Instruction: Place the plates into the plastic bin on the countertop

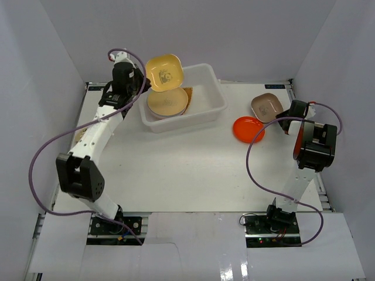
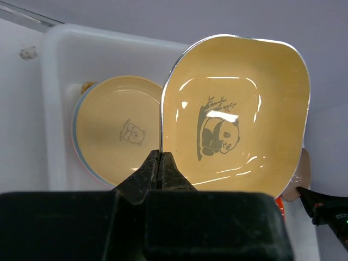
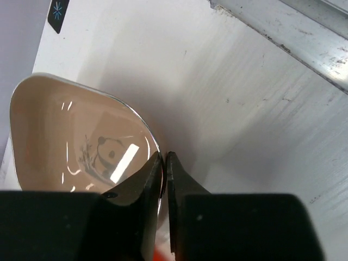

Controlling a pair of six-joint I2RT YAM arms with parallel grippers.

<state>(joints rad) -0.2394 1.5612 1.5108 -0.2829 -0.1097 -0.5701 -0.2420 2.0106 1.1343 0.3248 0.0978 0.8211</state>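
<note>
White countertop [image 1: 176,170] is carrying everything, w/ white walls standing round it. The biggest thing on it, the plastic bin [image 1: 206,93], is sitting at the far side, left of centre.

The bin is holding a stack of plates at its left end. A tan round plate [image 1: 168,100] w/ a bear print is lying on top. In the left wrist view blue and pink rims are showing under it, so at least 3 are in there; exact no. can't be told. A brown woven-looking edge [image 1: 190,93] is poking out at the stack's right side.

A yellow squarish plate [image 1: 164,72] w/ a panda print is hanging tilted over the bin's far-left corner. L gripper [image 1: 145,82] is holding it by the left rim, jaws pressed together on the edge.

Far right, a brown plate [image 1: 266,106], also squarish w/ a panda, is being pinched at its right rim by R gripper [image 1: 285,112], jaws clamping the rim. Can't tell if it's lifting off the top.

A red-orange plate [image 1: 248,129] is lying flat just near-left of the brown one.

Counting: 1 bin; 2 squarish plates, both gripped; 2 other plates lying outside the bin, one partly hidden behind the left arm.
</note>
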